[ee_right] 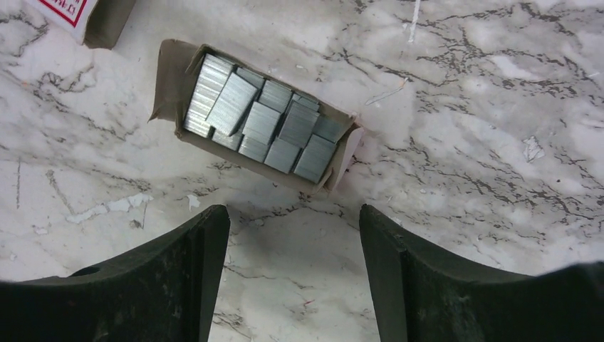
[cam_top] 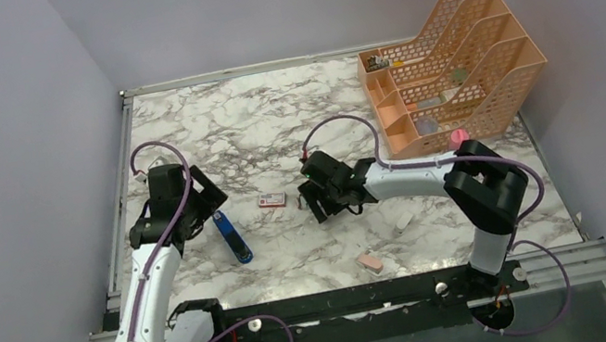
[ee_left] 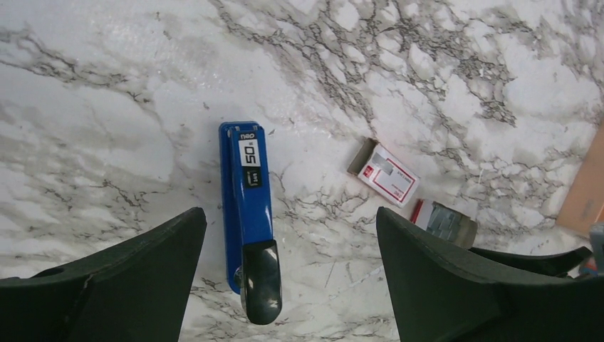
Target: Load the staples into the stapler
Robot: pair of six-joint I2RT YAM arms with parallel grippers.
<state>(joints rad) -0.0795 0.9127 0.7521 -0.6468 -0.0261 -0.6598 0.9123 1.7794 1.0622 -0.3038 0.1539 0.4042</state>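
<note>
Staples (ee_right: 263, 125) lie uncovered just beyond spread right fingers (ee_right: 142, 285) — bare marble (ee_right: 292, 271) between.

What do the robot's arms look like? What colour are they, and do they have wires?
The left arm and right arm are smooth white tubes with chunky black joints. A thin purple cable loops along each one. The left gripper and right gripper each end in two wide, curved black fingers.

Left gripper (ee_left: 288, 231), right gripper (ee_right: 293, 217) — both agape (pointing down).
</note>
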